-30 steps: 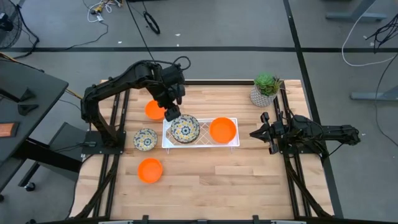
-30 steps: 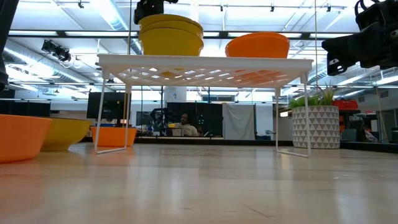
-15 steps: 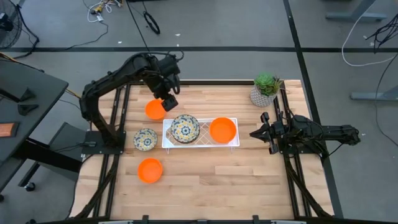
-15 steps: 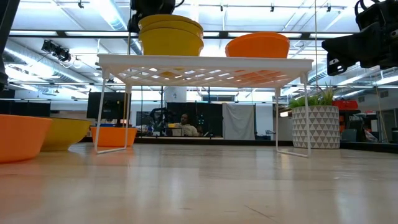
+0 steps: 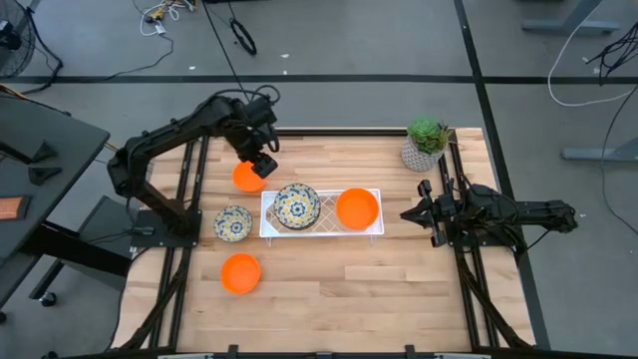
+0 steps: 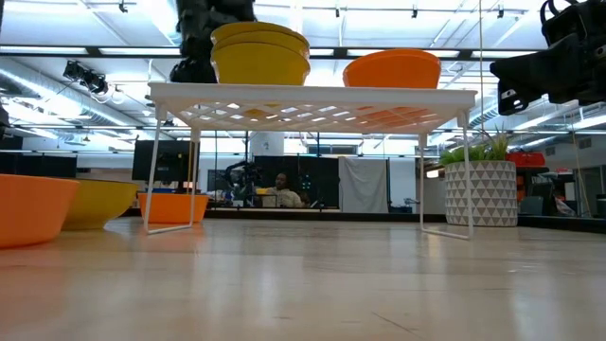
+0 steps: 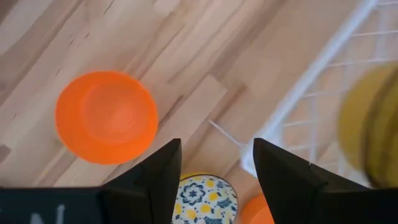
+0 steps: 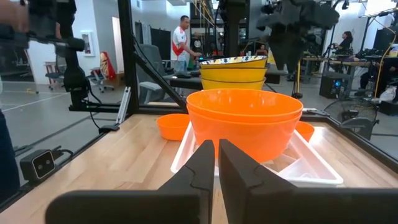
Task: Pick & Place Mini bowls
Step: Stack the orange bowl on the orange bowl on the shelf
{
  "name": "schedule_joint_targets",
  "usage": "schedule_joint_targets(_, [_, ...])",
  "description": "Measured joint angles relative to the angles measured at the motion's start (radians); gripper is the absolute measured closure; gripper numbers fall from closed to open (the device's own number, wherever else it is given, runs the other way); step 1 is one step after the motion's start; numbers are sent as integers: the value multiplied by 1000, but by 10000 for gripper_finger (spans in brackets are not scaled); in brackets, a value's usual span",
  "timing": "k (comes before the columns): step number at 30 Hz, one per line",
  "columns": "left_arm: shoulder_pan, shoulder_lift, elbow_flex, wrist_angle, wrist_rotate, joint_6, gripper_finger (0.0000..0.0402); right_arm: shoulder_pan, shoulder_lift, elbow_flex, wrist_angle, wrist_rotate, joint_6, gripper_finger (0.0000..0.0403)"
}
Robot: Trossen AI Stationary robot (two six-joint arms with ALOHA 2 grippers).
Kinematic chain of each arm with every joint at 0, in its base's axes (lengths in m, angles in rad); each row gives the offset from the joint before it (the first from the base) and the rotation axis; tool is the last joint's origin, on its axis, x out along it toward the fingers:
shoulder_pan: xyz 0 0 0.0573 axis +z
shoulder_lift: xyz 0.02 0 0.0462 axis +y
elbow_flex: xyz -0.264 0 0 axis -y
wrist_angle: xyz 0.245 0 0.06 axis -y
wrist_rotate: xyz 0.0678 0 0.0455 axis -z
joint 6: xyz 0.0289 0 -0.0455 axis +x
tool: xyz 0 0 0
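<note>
A white wire rack (image 5: 374,228) carries a stack of floral bowls (image 5: 296,205) and an orange bowl (image 5: 357,208). On the wood to its left sit one orange bowl (image 5: 245,178), one floral bowl (image 5: 233,222) and, nearer, another orange bowl (image 5: 240,272). My left gripper (image 5: 257,160) hangs open above the far orange bowl, clear of the rack. In the left wrist view the floral bowl (image 7: 202,196) shows between the fingers, with the near orange bowl (image 7: 106,116) beyond. My right gripper (image 5: 424,212) waits shut at the table's right, facing the rack's orange bowl (image 8: 245,121).
A potted green plant (image 5: 427,143) stands at the far right corner of the table. The rack (image 6: 312,95) stands on thin legs, with open space under it. Bare wood lies along the near edge. People show in the room beyond the table.
My left gripper has drawn back from the floral bowls on the rack, moving toward the table's left and far edge until it hangs over the far orange bowl. The bowls have stayed where they were.
</note>
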Motion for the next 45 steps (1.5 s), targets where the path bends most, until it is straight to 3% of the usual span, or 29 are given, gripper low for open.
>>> schedule_joint_targets(26, [218, -126, -507, 269, -46, -148, 197, 0, 0, 0, 0, 0, 0, 376])
schedule_joint_targets(34, [288, -164, -598, 279, -92, -176, 197, 0, 0, 0, 0, 0, 0, 376])
schedule_joint_targets(45, [389, -168, -619, 319, -96, -197, 197, 0, 0, 0, 0, 0, 0, 376])
